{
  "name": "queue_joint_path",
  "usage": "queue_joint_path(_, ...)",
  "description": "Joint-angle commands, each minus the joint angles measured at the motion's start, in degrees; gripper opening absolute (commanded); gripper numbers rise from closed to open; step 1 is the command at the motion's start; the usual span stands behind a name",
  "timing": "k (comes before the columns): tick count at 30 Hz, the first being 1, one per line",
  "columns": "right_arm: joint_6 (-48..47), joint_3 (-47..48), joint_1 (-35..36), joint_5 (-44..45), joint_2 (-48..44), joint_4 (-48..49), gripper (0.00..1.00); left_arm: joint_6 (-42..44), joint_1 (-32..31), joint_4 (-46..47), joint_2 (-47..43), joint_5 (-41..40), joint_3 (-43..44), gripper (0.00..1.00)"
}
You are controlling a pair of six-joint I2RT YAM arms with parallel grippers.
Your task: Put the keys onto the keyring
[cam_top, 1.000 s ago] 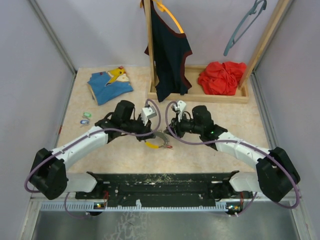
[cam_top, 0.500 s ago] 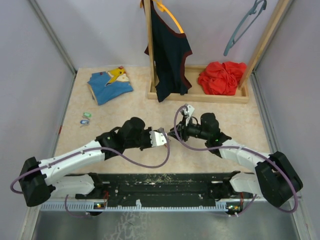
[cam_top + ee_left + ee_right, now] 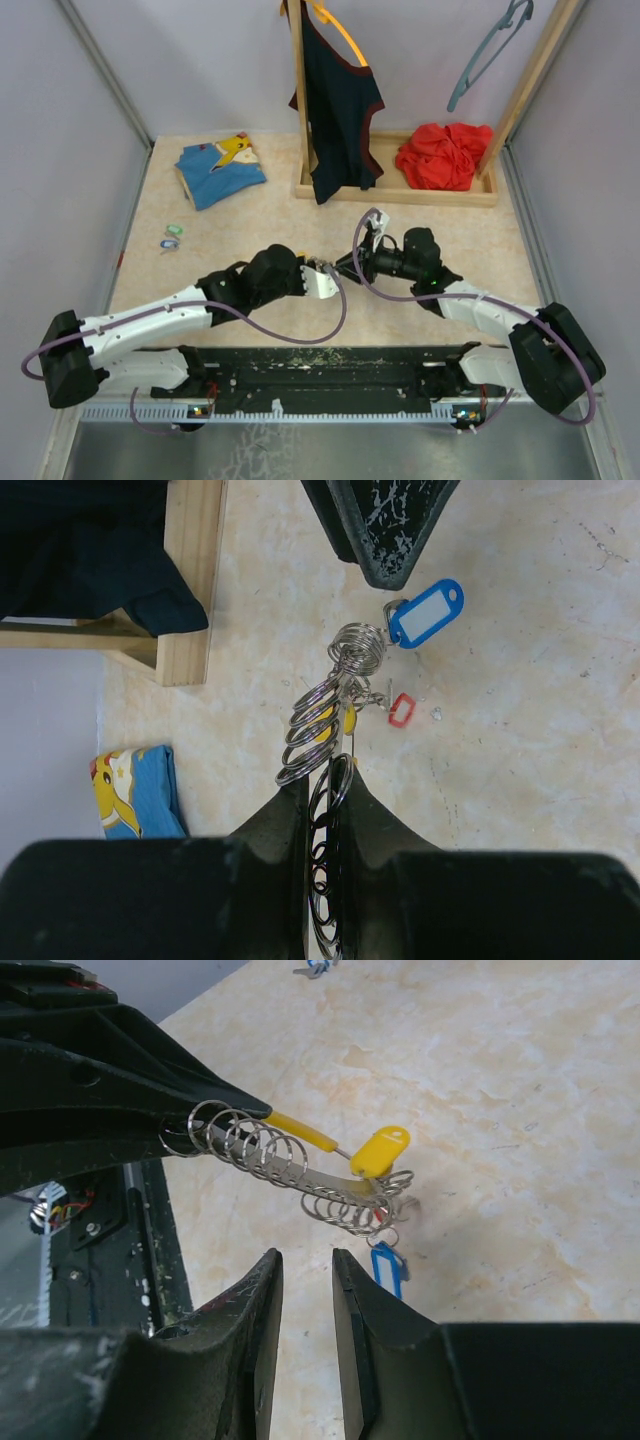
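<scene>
My left gripper (image 3: 325, 780) is shut on the keyring (image 3: 320, 720), a stack of thin grey wire rings, and holds it above the table. A yellow tag (image 3: 380, 1150), a small red piece (image 3: 400, 709) and a blue label tag (image 3: 425, 612) hang from it. My right gripper (image 3: 305, 1260) is open and empty, its tips just short of the ring's free end (image 3: 350, 1205). In the top view the two grippers (image 3: 325, 280) (image 3: 352, 264) meet at the table's middle. The two tiny keys, mint green (image 3: 173, 229) and blue (image 3: 168, 242), lie far left on the table.
A folded blue cloth (image 3: 220, 165) lies at the back left. A wooden rack (image 3: 400, 190) at the back holds a dark hanging top (image 3: 340, 100) and a red cloth (image 3: 445, 155). The black base rail (image 3: 320, 365) runs along the near edge.
My left gripper has kept hold of the keyring and turned with it. My right gripper has barely moved and now faces it.
</scene>
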Motion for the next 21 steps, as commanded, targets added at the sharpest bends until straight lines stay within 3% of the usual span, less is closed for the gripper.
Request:
queue_joint_path(1, 4.2, 1.6, -0.3, -3.8, -0.3, 3.7, 0.27, 0.8, -0.3, 4.1, -1.1, -0.7, -0.9, 0.00)
queue_joint_path(6, 7.1, 2.0, -0.3, -3.6, 3.8, 5.6, 0.27, -0.5, -0.3, 6.2, -1.8, 1.0, -1.6, 0.00)
queue_joint_path(15, 28.4, -1.7, -1.7, -3.8, 10.6, 28.5, 0.26, -4.0, -0.3, 11.6, -4.0, 0.8, -4.3, 0.00)
queue_joint_path(21, 34.5, -2.3, -3.0, -3.3, 13.8, 34.2, 0.25, -5.7, -0.3, 13.5, -5.0, 1.1, -5.1, 0.00)
